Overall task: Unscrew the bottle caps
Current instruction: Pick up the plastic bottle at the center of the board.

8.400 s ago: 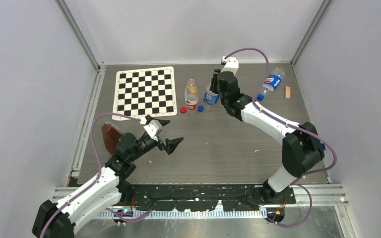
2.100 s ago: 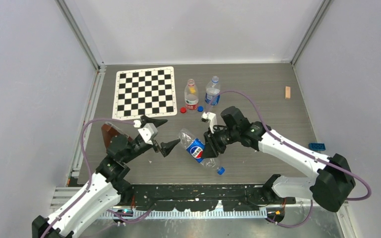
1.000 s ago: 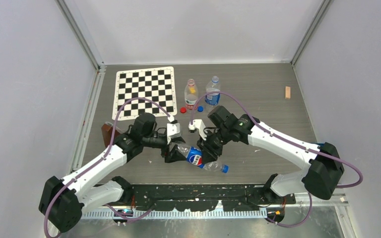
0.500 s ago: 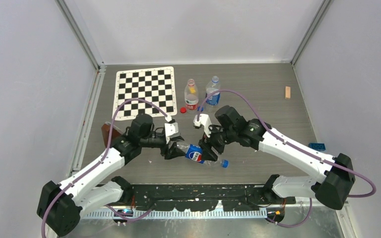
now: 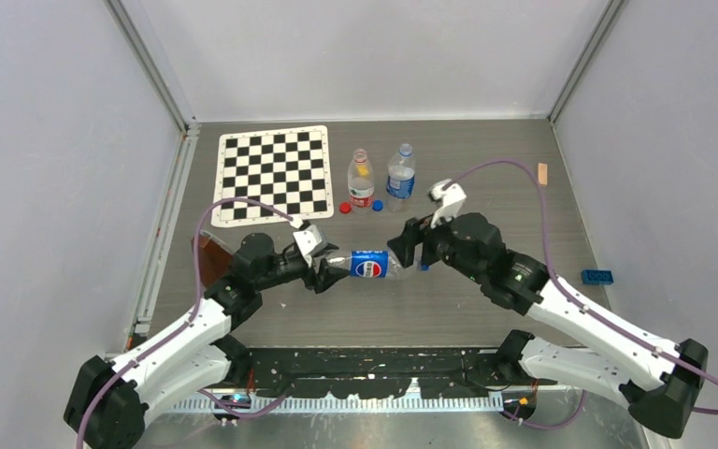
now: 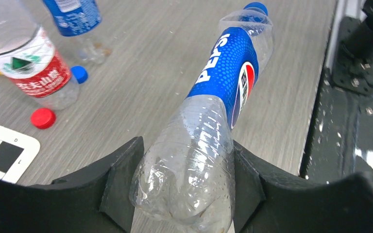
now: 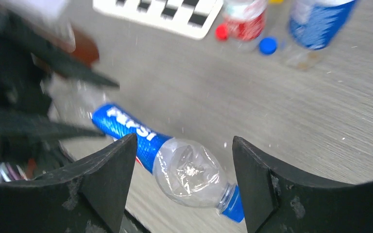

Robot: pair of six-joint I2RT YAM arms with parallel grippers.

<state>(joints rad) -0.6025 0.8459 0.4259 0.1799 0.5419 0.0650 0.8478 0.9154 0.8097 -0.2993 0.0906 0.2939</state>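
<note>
The grey table (image 5: 383,309) stood between plain pale walls, with a checkerboard (image 5: 274,173) at its far left. Above the middle of it the Pepsi bottle (image 5: 367,265) hung level in the air between the two arms, and its blue cap (image 7: 233,206) was on the neck. The left hand (image 6: 187,145) was closed on the bottle's base, where the thin plastic was dented. The right hand (image 7: 182,145) was spread wide around the neck end and touched nothing. The cap lay nearer to one of its fingers than to the other. Further back, a red-labelled bottle (image 5: 361,182) and a blue-labelled bottle (image 5: 399,178) stood upright. A red cap (image 5: 345,208) and a loose blue cap (image 5: 377,205) lay on the table just beside them.

I thought two things could go wrong. If the right hand closed from this off-centre place, one finger would meet the cap first and push the bottle sideways. And under a twist the soft base could slip round inside the left hand, so nothing would unscrew.

From above, the right hand partly hid the cap, so the grip could not be judged there. The right wrist view showed the open gap, and the left wrist view showed the dented base.
</note>
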